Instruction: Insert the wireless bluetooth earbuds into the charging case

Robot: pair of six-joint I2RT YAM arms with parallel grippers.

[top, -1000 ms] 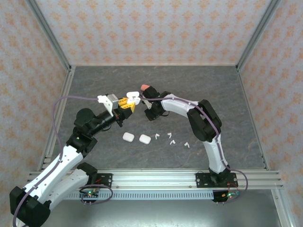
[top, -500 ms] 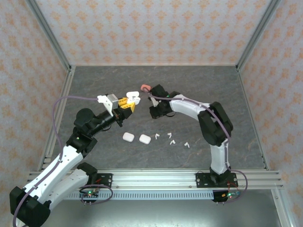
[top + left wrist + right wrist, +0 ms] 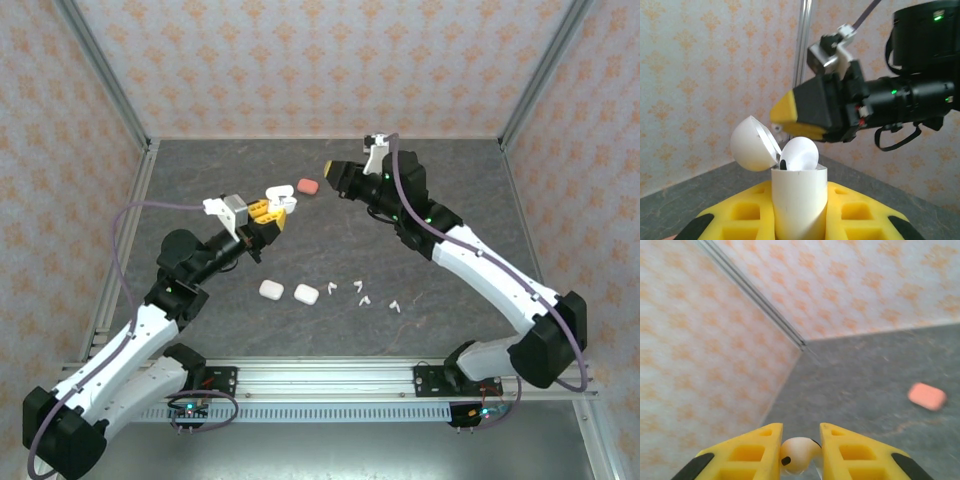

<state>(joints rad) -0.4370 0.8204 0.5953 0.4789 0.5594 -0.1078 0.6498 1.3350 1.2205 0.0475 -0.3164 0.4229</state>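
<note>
Left gripper (image 3: 272,211) is clamping tight on an open charging case (image 3: 799,200). The case is a glossy white rounded shell, standing upright between ribbed yellow fingers (image 3: 835,220). Its domed lid (image 3: 752,145) is hanging back on the hinge. Seated earbud (image 3: 800,152), smooth white with a dark dot, is poking up out of the case's well.

Right gripper (image 3: 330,170) is hovering raised just beyond the case, pinching a held earbud (image 3: 796,456) between its yellow pads.

On the matte grey stone-look table (image 3: 450,200):
- a coral-pink rounded case (image 3: 307,186) is lying flat
- two closed white cases (image 3: 271,289) are sitting side by side
- four loose earbuds (image 3: 364,300) are lying scattered just beside them
</note>
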